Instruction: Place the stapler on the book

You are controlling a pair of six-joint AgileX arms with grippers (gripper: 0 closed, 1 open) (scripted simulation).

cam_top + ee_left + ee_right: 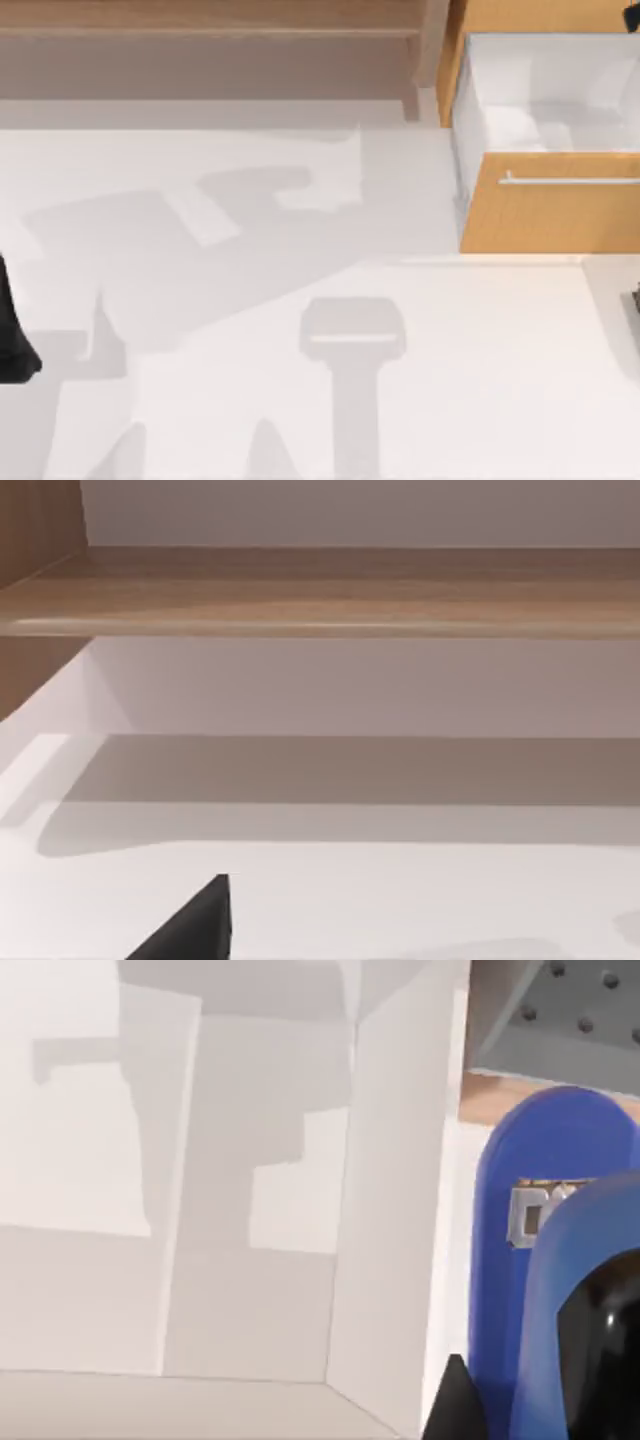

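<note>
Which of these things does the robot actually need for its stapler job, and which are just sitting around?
For the job: blue stapler.
Just there: open wooden drawer, wooden shelf, white table.

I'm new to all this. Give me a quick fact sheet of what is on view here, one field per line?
Setting: white table in a rendered scene
Drawer: wooden drawer pulled open at the table's right, white-lined, metal handle
Stapler: blue stapler with black parts, close before the right wrist camera, beside a white drawer wall
Left arm: dark shape at the table's left edge
Shelf: wooden shelf along the back
Book: none seen
</note>
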